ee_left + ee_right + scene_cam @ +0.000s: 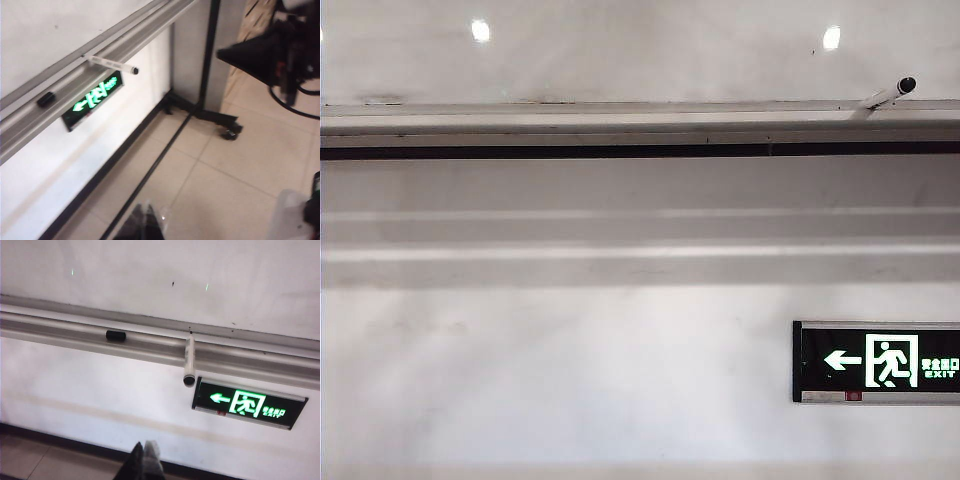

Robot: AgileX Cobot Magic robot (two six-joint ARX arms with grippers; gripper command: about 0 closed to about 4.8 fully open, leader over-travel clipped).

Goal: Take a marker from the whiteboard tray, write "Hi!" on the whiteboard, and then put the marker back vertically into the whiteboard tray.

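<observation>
The marker (892,94) lies across the whiteboard tray (570,125) at the far right of the exterior view, its black cap end jutting out past the front edge. No gripper shows in that view. In the right wrist view the marker (189,362) hangs over the tray (60,327), with the whiteboard (150,270) behind it. My right gripper (145,455) is shut and empty, well back from the marker. In the left wrist view the marker (112,64) sits on the tray (140,35). My left gripper (147,225) is shut with nothing in it, far from the tray above the floor.
A small black block (115,335) rests on the tray beside the marker. A lit green exit sign (875,362) hangs on the wall below the tray. The board's black stand with a caster (230,132) stands on the tiled floor. The other arm (280,50) shows in the left wrist view.
</observation>
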